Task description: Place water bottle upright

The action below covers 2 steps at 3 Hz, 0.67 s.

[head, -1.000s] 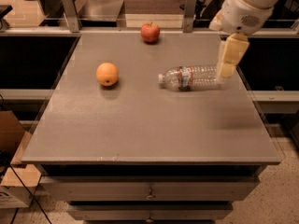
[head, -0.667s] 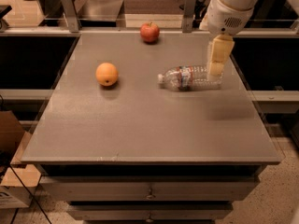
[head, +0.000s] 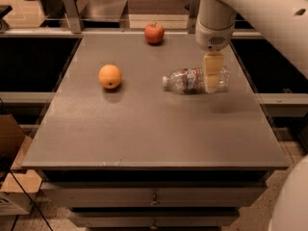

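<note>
The water bottle [head: 188,80] lies on its side on the grey table [head: 144,129], right of centre. It is clear and ribbed, with its white cap pointing left and a red-and-white label band. My gripper [head: 211,86] hangs from the white arm at the upper right and reaches straight down over the bottle's right part, near its base. It covers part of the bottle. I cannot tell whether it touches the bottle.
An orange [head: 109,76] sits on the table's left half. A red apple [head: 154,33] sits near the far edge. Metal rails and posts [head: 70,8] run behind the table. A cardboard box [head: 9,177] stands on the floor at the left.
My gripper has moved left and down, from beside the bottle's base to directly over its right part. The bottle, orange and apple have not moved.
</note>
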{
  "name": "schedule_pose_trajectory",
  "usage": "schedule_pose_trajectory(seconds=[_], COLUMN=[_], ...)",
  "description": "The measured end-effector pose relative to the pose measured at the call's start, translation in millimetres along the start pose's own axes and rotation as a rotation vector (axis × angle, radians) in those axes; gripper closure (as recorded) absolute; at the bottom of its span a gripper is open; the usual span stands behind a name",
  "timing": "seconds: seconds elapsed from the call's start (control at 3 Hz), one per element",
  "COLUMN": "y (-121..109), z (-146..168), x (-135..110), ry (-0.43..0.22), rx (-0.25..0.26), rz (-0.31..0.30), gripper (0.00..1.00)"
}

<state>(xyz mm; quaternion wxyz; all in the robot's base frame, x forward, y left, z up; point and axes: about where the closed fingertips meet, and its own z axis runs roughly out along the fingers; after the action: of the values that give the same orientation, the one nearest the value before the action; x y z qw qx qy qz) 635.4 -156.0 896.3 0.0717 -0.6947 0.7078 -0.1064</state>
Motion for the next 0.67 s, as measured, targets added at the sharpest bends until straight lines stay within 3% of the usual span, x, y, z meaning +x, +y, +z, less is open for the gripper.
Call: schedule_pose_trajectory(seconds=[0.67], y=[5], z=[40], x=[24], ry=[0.230], rx=[0.003], rz=[-0.007], gripper=[0.00])
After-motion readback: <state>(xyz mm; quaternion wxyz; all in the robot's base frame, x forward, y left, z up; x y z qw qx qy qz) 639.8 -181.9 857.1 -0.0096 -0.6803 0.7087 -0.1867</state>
